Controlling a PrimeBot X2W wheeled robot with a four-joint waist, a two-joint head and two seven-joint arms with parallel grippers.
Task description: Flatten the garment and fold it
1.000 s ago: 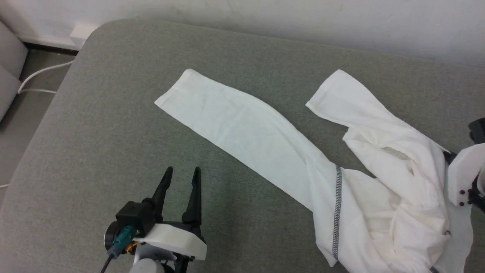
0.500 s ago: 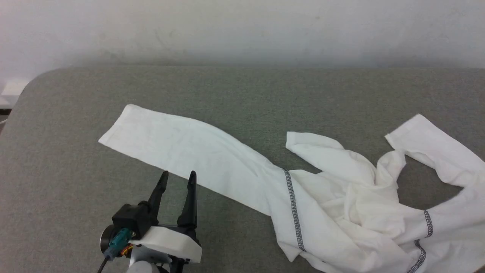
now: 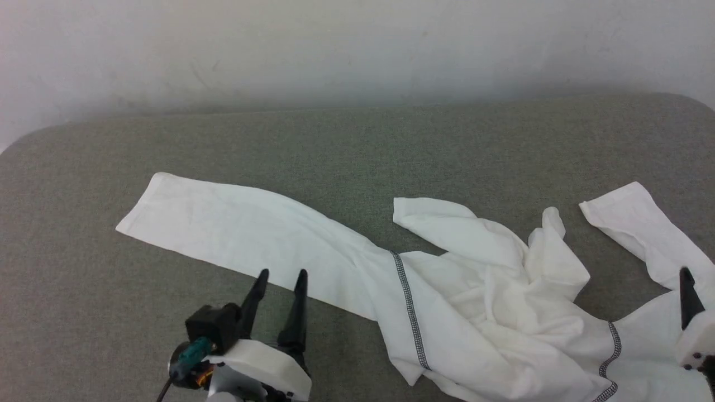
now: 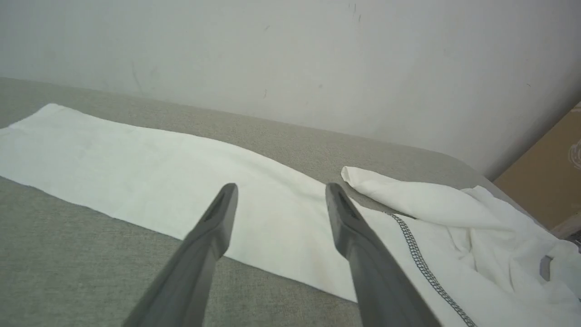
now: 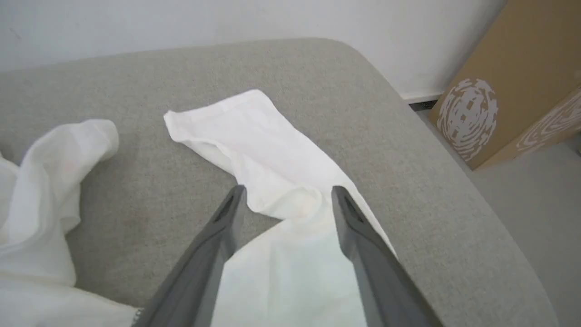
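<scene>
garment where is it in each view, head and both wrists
Head: garment runs from centre left to lower right corner.
Left wrist: its flat sleeve crosses the middle, bunched body at right.
Right wrist: its other sleeve lies centre, bunched fabric at left.
Shared landmark: grey cushion under it, white wall behind.

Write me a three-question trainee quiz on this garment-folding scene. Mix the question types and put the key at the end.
1. True or false: the sleeve of the garment nearest the left gripper lies flat and stretched out on the grey cushion.
2. The right gripper is: A) shut on a cuff; B) open over the other sleeve; C) shut on nothing.
3. Which part of the garment is bunched up?
Key: 1 true. 2 B. 3 The body, between the two sleeves.
</scene>
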